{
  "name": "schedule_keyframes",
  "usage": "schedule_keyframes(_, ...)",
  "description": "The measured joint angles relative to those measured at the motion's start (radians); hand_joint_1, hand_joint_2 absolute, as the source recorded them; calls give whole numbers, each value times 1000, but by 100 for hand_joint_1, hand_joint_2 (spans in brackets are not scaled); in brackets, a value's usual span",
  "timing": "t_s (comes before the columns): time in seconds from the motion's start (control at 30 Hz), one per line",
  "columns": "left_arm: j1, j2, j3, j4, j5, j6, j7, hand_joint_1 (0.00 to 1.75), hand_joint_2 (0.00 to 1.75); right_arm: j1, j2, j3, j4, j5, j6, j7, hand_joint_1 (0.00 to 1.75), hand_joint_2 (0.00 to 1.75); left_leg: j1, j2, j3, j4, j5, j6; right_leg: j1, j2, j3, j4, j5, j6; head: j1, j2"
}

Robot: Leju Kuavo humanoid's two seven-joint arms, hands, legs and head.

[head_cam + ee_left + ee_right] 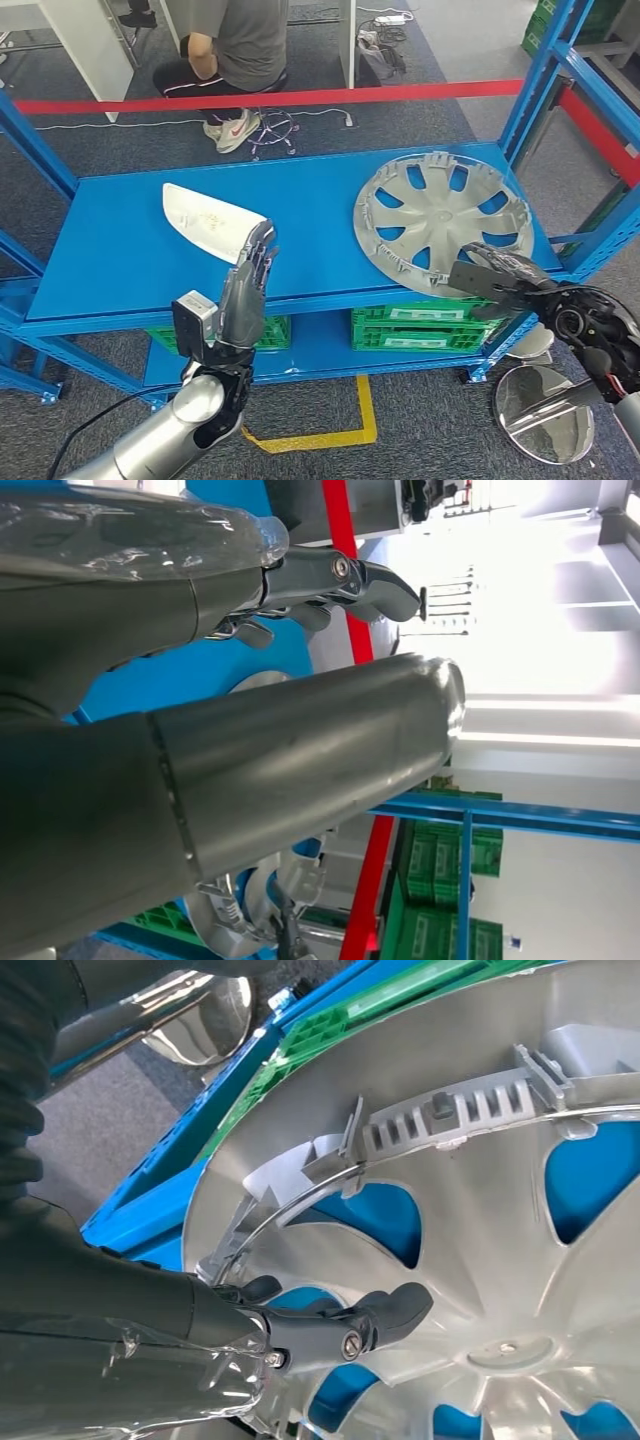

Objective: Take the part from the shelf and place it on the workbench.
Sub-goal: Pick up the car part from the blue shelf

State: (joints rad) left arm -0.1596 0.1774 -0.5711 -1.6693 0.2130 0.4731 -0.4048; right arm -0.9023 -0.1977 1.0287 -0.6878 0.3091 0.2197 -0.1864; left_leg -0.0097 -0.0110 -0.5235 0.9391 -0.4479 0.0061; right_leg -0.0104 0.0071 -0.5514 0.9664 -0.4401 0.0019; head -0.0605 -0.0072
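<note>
At centre right, the right robot hand (pixel 494 278) grasps the round silver plastic hubcap (pixel 443 222)'s rim on the blue metal shelf (pixel 113 250); the left robot hand (pixel 249 290) is released.

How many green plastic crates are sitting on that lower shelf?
3: one green plastic crate under the left part of the blue top shelf, two stacked under the silver hubcap. More may be hidden behind.

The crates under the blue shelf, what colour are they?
Green; the crates show best in the head view, on the lower level.
</note>
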Motion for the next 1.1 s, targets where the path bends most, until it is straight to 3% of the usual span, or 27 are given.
schedule_keyframes(1.1, -4, 0, 0, 0, 4, 2, 0, 0, 0, -1, 26, 9, 82, 11, 0, -15, 0, 175, 0, 0, 4, 0, 0, 0, 0, 0, 4, 0, 0, 0, 0, 0)
